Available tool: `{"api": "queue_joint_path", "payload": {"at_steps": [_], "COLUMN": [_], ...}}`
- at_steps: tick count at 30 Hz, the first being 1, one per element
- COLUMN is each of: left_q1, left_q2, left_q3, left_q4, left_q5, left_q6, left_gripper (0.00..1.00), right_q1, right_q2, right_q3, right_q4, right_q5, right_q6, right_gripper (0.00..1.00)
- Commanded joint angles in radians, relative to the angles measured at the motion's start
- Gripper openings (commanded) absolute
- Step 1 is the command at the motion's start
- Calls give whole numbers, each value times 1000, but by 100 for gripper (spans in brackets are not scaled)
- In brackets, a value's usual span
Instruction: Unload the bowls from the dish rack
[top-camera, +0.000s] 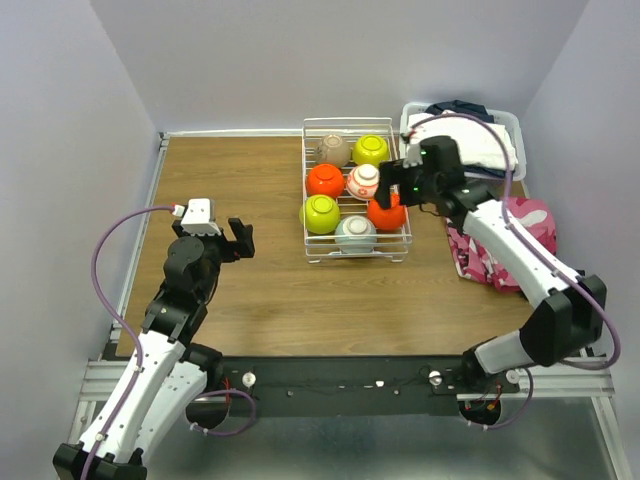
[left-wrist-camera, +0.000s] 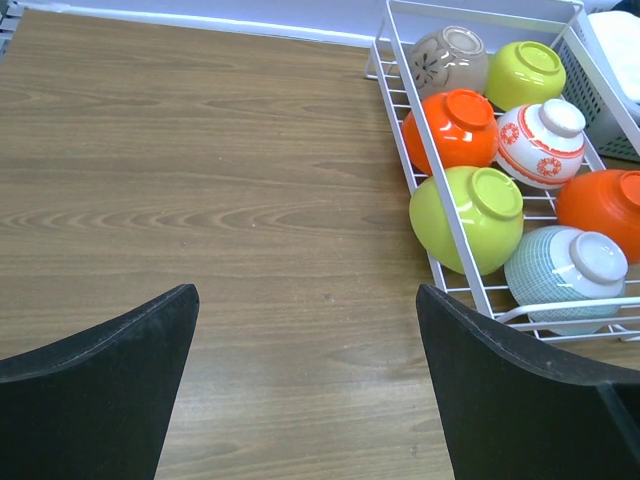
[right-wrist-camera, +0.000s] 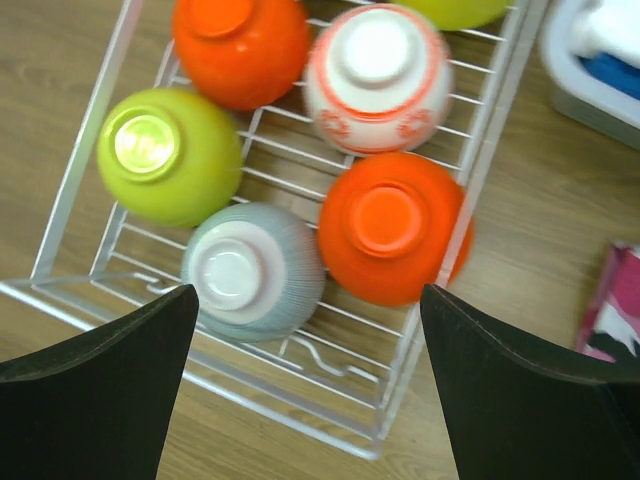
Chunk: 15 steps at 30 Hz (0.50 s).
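**Dish rack (top-camera: 330, 256) on far right-centre of bench (top-camera: 230, 170), carrying seven bowls, all inverted.**

Long axis of rack running from near edge toward far wall, short side facing arm bases. Bowls mouth down, foot rings up. Far row: taupe bowl (top-camera: 333, 149) with pale flower motif, beside far lime bowl (top-camera: 371, 149). Middle row: far orange bowl (top-camera: 325, 180) beside white-and-red bowl (top-camera: 364, 181) with red ring motifs. Near row: near lime bowl (top-camera: 320, 213) and near orange bowl (top-camera: 386, 212), with pale blue bowl (top-camera: 355, 233), finely ribbed, at near end between them. Right tool (right-wrist-camera: 308, 385) held over rack's right side above near orange bowl, fingers spread wide, gripping nothing. Left tool (left-wrist-camera: 308, 390) likewise spread, over bare bench, well apart from rack on its left. Grey bin (top-camera: 512, 128) of clothes just beyond rack's far right corner; pink cloth (top-camera: 500, 245) to rack's right.
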Motion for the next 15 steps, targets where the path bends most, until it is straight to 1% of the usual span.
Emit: {"api": "queue_joint_path", "payload": {"at_steps": [1, 4, 5, 6, 11, 15], "left_q1": [-6, -6, -6, -6, -6, -6], "left_q2": [2, 8, 10, 13, 17, 22], "left_q3": [-12, -14, -13, -12, -16, -16], "left_q4": [12, 12, 12, 12, 14, 14], "left_q5": [-22, -22, -22, -22, -19, -16], "left_q6": [13, 13, 13, 13, 14, 14], "left_gripper": [99, 99, 99, 99, 99, 99], "right_q1": [148, 214, 228, 251, 281, 288], "right_q2": [104, 152, 161, 168, 224, 286], "right_q3": [73, 73, 67, 60, 62, 106], "right_q4": [-25, 20, 55, 70, 136, 130], "right_q5": [79, 65, 20, 4, -74, -102], "right_q6": [-169, -258, -321, -350, -503, -560], "right_gripper": [100, 100, 100, 100, 100, 100]}}
